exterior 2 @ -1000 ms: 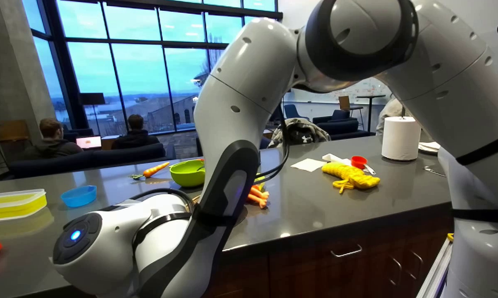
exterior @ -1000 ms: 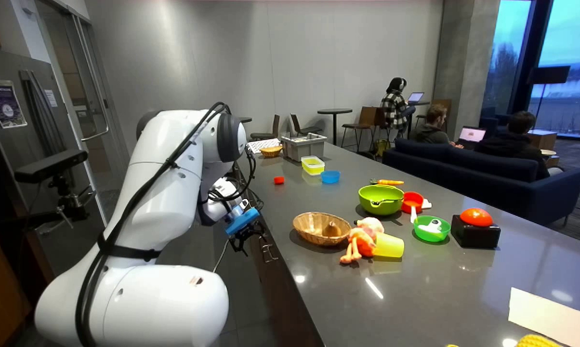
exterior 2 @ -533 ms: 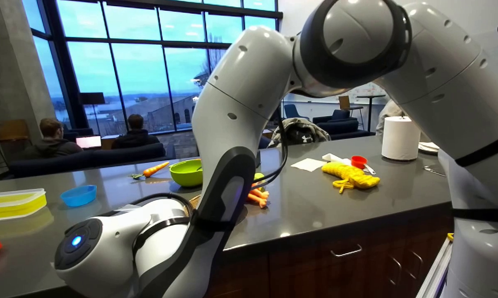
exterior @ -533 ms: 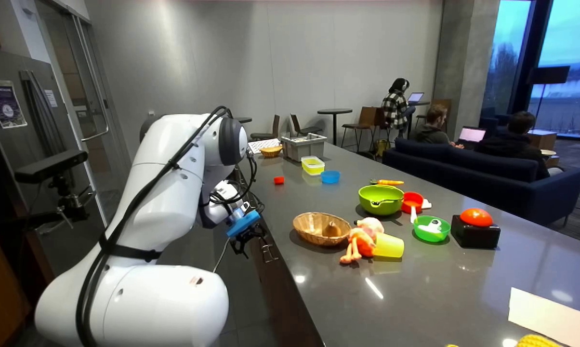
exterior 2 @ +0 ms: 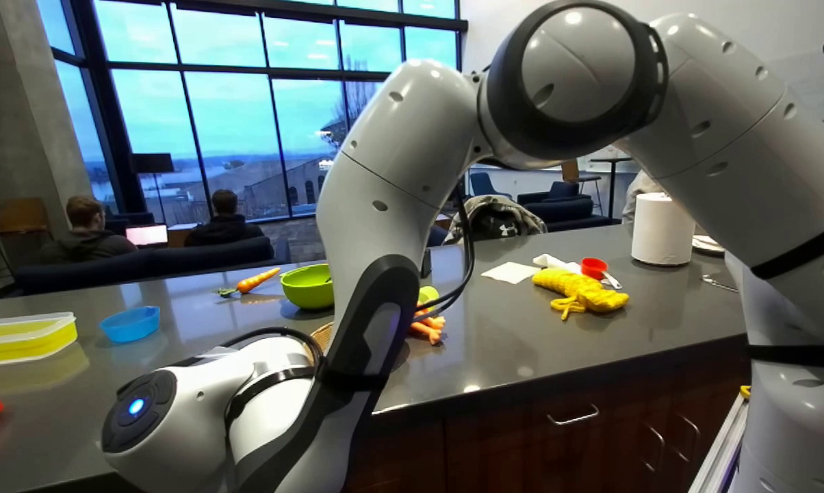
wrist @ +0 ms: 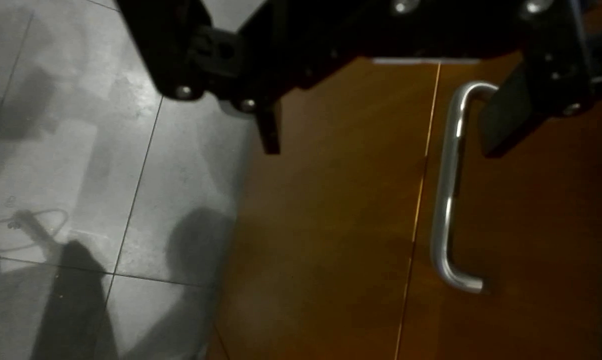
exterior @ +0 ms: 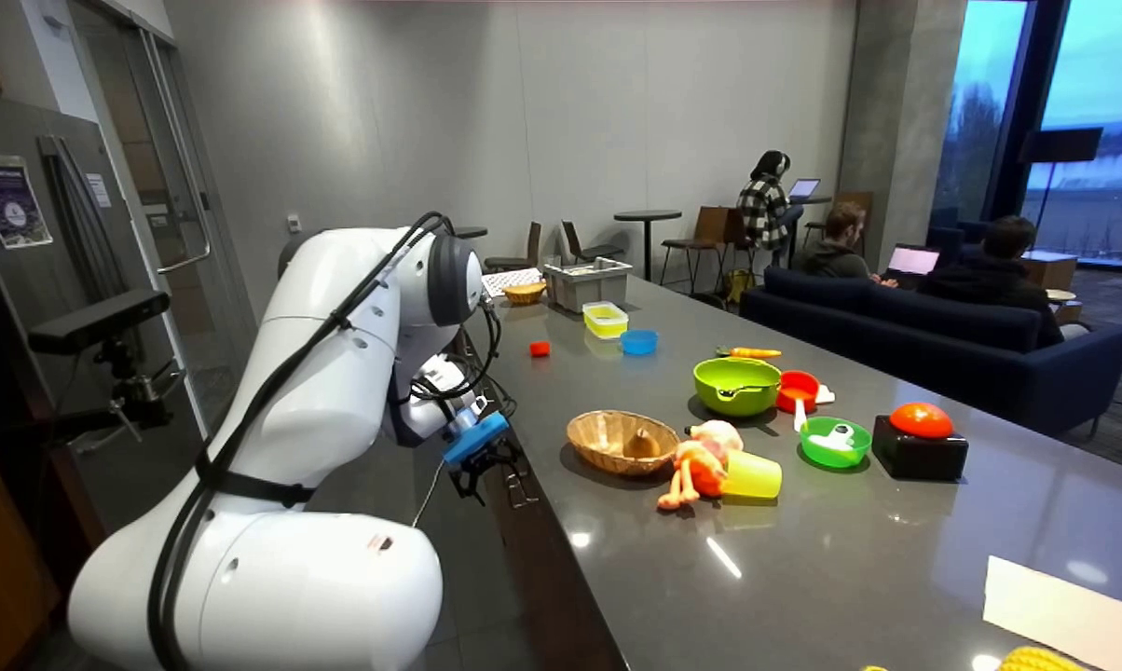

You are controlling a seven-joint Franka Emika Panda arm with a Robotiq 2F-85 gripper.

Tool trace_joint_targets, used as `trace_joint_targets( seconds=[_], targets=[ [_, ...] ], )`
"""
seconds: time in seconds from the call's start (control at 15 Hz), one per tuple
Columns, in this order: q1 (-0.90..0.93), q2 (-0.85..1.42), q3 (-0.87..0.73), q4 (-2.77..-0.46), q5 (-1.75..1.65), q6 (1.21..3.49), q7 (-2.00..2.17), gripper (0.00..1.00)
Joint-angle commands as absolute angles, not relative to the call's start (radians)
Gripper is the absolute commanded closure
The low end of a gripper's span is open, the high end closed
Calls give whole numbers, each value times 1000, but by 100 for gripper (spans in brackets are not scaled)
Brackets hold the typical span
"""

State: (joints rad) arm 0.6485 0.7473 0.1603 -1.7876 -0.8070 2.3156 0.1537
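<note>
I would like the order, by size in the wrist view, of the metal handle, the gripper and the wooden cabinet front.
1. Wooden cabinet front
2. Gripper, partly out of view
3. Metal handle, clearly smallest

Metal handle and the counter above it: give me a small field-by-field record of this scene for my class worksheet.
Jaws: open, metal handle showing between them in the wrist view
Contact: cannot be told
Mounted on: wooden cabinet front
Basket: on the counter, brown item inside
Yellow cup: on its side, beside an orange soft toy
Carrot: near the large green bowl
Black box: red button on top
</note>
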Motion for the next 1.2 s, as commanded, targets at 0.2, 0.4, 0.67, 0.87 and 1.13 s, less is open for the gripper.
trace_joint_targets(
  seconds=[0.2, 0.4, 0.67, 0.87, 1.13],
  targets=[
    [644, 786, 161, -1739, -817, 2308, 103, 1],
    [643, 793, 163, -1731, -816, 2306, 84, 27],
    [639, 794, 160, -1724, -816, 2300, 77, 34],
    [640, 781, 156, -1737, -820, 2299, 90, 8],
    [650, 763, 152, -1756, -828, 2289, 101, 0]
  ],
)
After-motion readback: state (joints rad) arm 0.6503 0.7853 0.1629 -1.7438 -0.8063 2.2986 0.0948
